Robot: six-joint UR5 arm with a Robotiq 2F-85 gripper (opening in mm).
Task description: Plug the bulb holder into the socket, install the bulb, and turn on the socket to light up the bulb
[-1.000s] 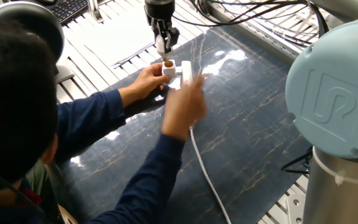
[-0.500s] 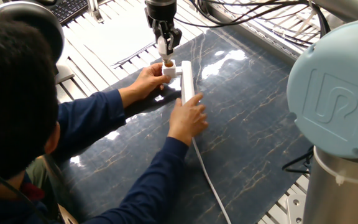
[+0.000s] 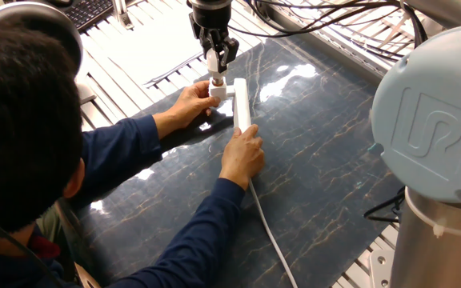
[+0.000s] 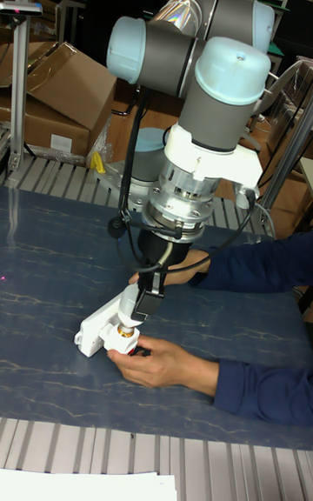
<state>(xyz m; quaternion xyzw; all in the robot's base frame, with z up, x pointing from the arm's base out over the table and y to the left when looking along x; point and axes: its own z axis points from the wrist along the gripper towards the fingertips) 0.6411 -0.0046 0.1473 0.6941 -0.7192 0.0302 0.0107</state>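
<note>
The white socket (image 3: 241, 104) lies on the dark marbled table, and its cord (image 3: 267, 227) runs toward the near edge. The white bulb holder (image 3: 217, 90) is plugged in at the socket's far end, orange opening up. My gripper (image 3: 216, 62) hangs straight above it, shut on the white bulb (image 3: 213, 64), whose base is at the orange opening. The tall fixed view shows the same: gripper (image 4: 142, 303), bulb (image 4: 130, 304), bulb holder (image 4: 122, 341), socket (image 4: 94, 323). A person's left hand (image 3: 189, 102) steadies the holder. The right hand (image 3: 243, 155) presses on the socket's near end.
The person's head (image 3: 14, 120) and blue sleeves fill the near left. The robot's base (image 3: 434, 152) stands at the right. A keyboard (image 3: 86, 10) lies at the back left. Cardboard boxes (image 4: 52, 92) sit behind the table.
The person's right hand has dropped from a blur over the socket and settled on its near end. My gripper with the bulb has barely shifted above the holder.
</note>
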